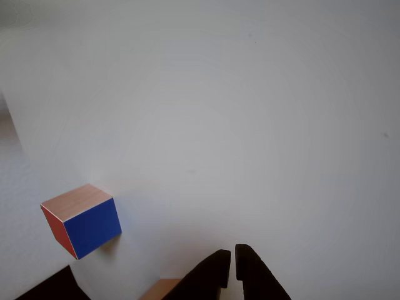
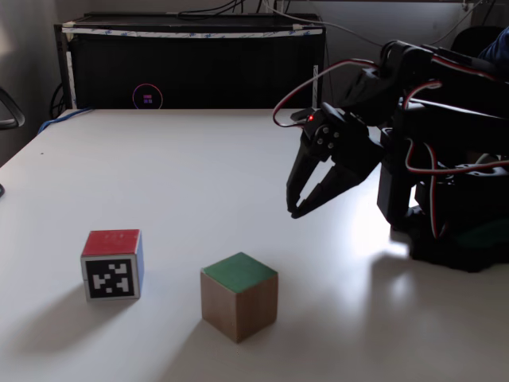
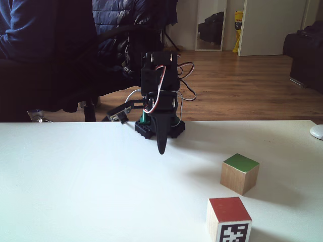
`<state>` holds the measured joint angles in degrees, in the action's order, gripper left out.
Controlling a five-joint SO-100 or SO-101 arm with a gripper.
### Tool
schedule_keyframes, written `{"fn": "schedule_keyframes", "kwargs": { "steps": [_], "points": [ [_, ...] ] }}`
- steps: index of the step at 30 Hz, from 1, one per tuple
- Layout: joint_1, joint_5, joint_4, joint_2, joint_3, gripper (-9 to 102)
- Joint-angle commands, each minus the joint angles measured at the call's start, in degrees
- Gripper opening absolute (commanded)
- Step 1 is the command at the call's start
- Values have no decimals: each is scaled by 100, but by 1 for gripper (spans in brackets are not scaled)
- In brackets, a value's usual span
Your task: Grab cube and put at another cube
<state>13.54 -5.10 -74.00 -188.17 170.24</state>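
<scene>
The cube with the green top (image 2: pixel 238 296) stands on the white table (image 2: pixel 175 183), nearer the camera than the arm; the other fixed view has the same cube (image 3: pixel 240 173) to the right of the arm. Another cube, red on top with a black-and-white marker face (image 2: pixel 112 264), stands left of it and apart; it shows red and blue faces (image 1: pixel 82 220) in the other view and sits in front (image 3: pixel 228 218). My gripper (image 2: pixel 293 210) hangs above the table behind the green cube, pointing down, shut and holding nothing (image 1: pixel 232 251) (image 3: pixel 161 150).
The arm's black base (image 2: pixel 453 231) stands at the table's right. A black cabinet (image 2: pixel 191 64) runs along the far edge. A seated person (image 3: pixel 30 50) is behind the table, and a white mouse (image 3: pixel 318 131) lies at its right edge.
</scene>
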Motion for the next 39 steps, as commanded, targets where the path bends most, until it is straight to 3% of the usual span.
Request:
{"fn": "schedule_keyframes", "kwargs": {
  "steps": [1, 15, 18, 23, 30, 35, 39],
  "points": [
    [325, 158, 264, -18, 35, 0],
    [123, -79, 325, -26, -79, 2],
    [-88, -123, 202, -26, -729, 11],
    [-1213, -562, -9, 167, -1564, 21],
    [-1828, -879, -105, 3639, -3560, 29],
    [-1925, -879, -677, 6337, -5502, 34],
    [-2224, -765, -1020, 7400, -6337, 38]
  ]
}}
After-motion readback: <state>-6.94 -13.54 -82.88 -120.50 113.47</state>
